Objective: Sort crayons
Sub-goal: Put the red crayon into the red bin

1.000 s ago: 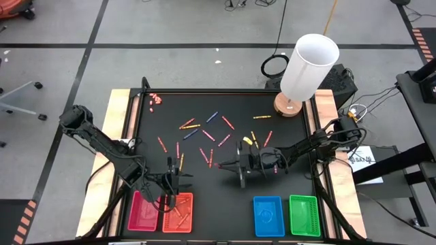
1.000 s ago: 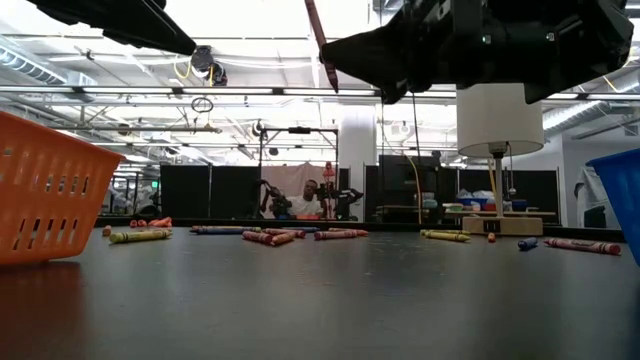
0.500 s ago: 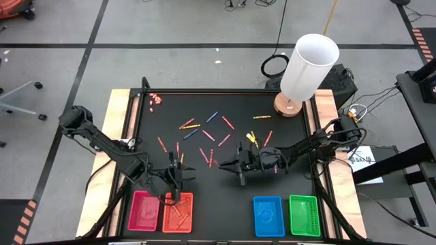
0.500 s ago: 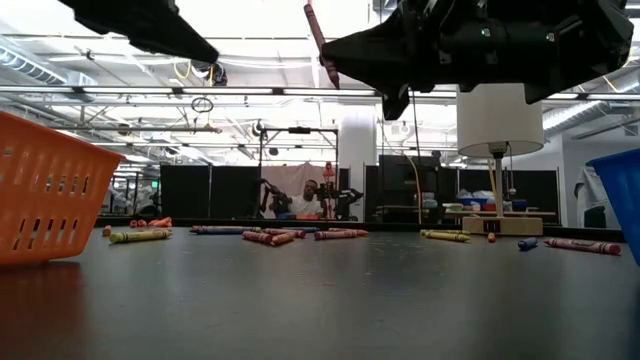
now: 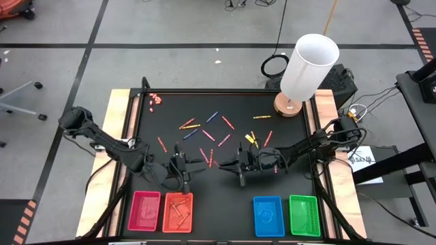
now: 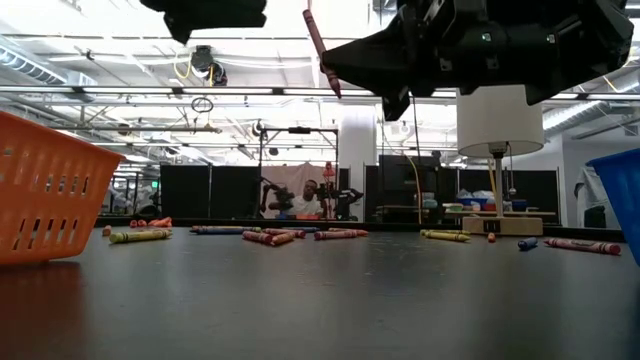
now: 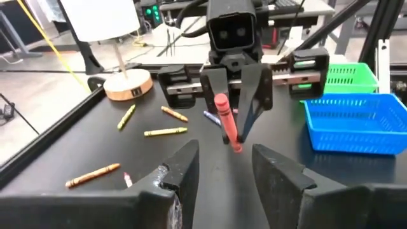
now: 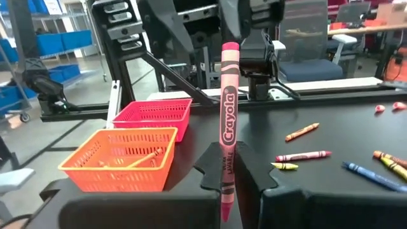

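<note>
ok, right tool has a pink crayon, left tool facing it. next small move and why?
Probably ease the left tool forward around the pink crayon. The right tool holds it upright above the table, the left's fingers are open and empty, and the pink tray sits on the left arm's side.

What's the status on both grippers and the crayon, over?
Right gripper shut on pink paper-wrapped crayon, raised above mat. Left gripper open, empty, facing it. Nothing between them.

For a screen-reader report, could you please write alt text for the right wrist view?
The right gripper is shut on a pink crayon, holding it upright above the black table. Beyond it sit an orange tray and a pink tray, with the left arm facing. Loose crayons lie to one side.
</note>
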Tool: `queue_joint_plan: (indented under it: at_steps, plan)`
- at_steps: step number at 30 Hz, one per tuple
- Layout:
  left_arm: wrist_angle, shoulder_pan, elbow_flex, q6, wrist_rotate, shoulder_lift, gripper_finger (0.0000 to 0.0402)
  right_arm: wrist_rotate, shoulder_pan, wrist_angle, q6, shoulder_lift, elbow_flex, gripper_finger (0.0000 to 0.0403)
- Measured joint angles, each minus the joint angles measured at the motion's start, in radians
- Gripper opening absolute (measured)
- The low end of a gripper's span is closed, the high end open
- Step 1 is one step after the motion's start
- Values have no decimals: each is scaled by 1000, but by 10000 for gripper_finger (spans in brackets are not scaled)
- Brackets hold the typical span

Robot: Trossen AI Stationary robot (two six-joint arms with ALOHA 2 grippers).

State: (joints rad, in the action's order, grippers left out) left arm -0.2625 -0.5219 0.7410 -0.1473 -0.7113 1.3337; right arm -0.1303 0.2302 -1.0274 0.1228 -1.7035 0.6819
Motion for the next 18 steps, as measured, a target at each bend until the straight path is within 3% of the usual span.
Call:
queue_joint_plan:
  at_steps: [4,13,18]
  plan:
    - [-56,23,0,-2,28,32,166,-4,0,-29,-43,0,0,4]
    - [-240,55,0,58,74,99,255,-4,0,-76,-83,0,0,4]
    - [-341,78,0,56,90,145,266,-4,0,-76,-95,0,0,4]
